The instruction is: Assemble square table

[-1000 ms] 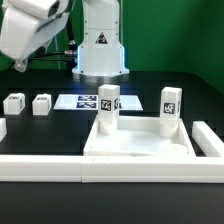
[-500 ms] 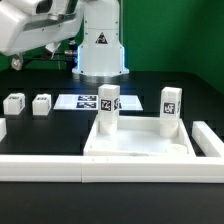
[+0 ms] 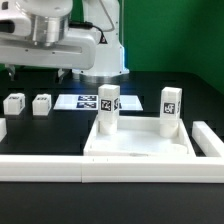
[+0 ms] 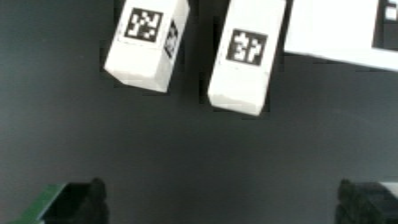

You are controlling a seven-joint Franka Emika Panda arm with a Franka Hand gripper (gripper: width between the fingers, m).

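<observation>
The white square tabletop slab (image 3: 140,143) lies flat at the front middle. Two tagged white legs stand upright on its far corners, one towards the exterior view's left (image 3: 108,109) and one towards its right (image 3: 170,108). Two loose tagged legs (image 3: 15,103) (image 3: 41,104) lie at the exterior view's left. In the wrist view they show as two white blocks (image 4: 146,45) (image 4: 246,55) on the black table. My gripper (image 3: 36,70) hangs over the bare table in front of these loose legs. It is open and empty (image 4: 222,205), with dark fingertips (image 4: 71,200) far apart and touching nothing.
The marker board (image 3: 85,101) lies flat behind the slab, next to the loose legs. A long white L-shaped rail (image 3: 100,168) runs along the front and up the exterior view's right side. The robot base (image 3: 100,55) stands at the back. Another white piece (image 3: 2,128) is cut off at the left edge.
The arm's hand has turned from tilted to level and has come down and rightwards over the bare table in front of the loose legs. The slab and legs have not moved.
</observation>
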